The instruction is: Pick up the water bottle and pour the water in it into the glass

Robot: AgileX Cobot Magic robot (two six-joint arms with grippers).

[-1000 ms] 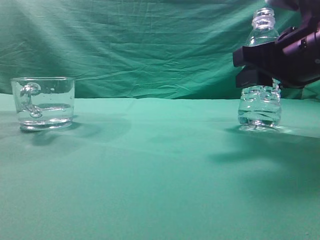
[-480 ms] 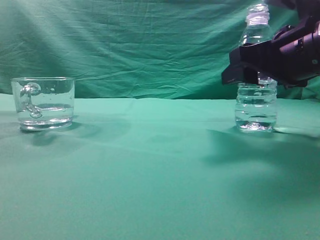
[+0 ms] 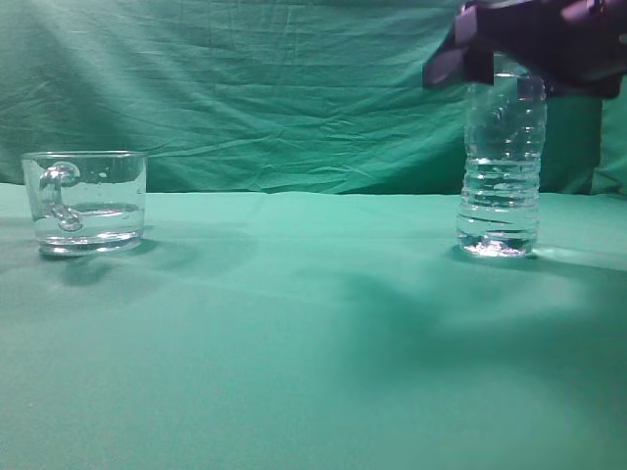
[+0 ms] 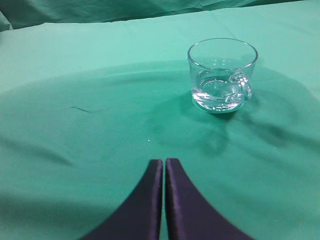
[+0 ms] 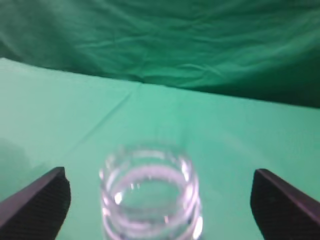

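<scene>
On green cloth [image 3: 294,323], water bottle [image 3: 501,166] upright at right, right gripper [image 5: 160,195] spread wide around its upper part, holding nothing, glass [image 3: 86,201] well apart at left, left gripper [image 4: 164,165] fingers pressed together, empty.

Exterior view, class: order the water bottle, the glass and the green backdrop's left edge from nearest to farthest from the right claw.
1. water bottle, right side, its upper part between the right claw's open fingers.
2. glass, standing far left on the table.
3. green backdrop's left edge, beyond the glass, at the frame's left border.
</scene>
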